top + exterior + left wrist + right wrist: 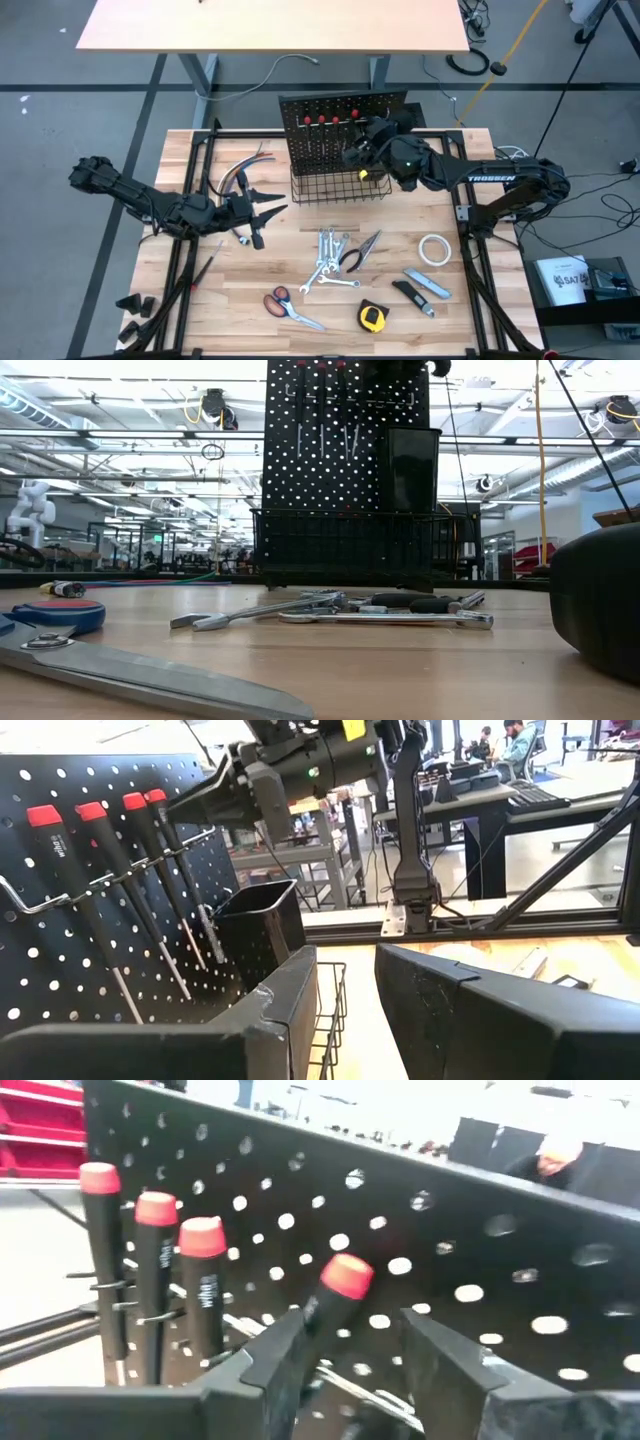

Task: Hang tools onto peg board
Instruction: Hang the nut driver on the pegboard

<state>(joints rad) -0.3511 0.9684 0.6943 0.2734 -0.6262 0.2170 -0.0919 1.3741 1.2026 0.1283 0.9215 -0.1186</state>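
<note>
Screwdrivers (pixel 322 119) hang on the peg board (pixel 340 125) at the desk's (pixel 200 300) far edge, the right gripper (pixel 352 152) against it. Right wrist: fingers (pixel 265 1365) parted around the tilted fourth screwdriver (pixel 338 1290), not gripping. Left gripper (pixel 265 212) idles narrowly parted, beside coloured wires (pixel 238 172); wrenches (pixel 328 262) lie clear.

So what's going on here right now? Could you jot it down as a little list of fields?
Setting: wooden table with an upright black peg board
Already hung: four red-capped screwdrivers
Right gripper: open, at the board, around the fourth screwdriver
Left gripper: waiting left of the board, open, nothing between its fingers
Still on table: wrenches, scissors, tape measure, tape roll
</note>
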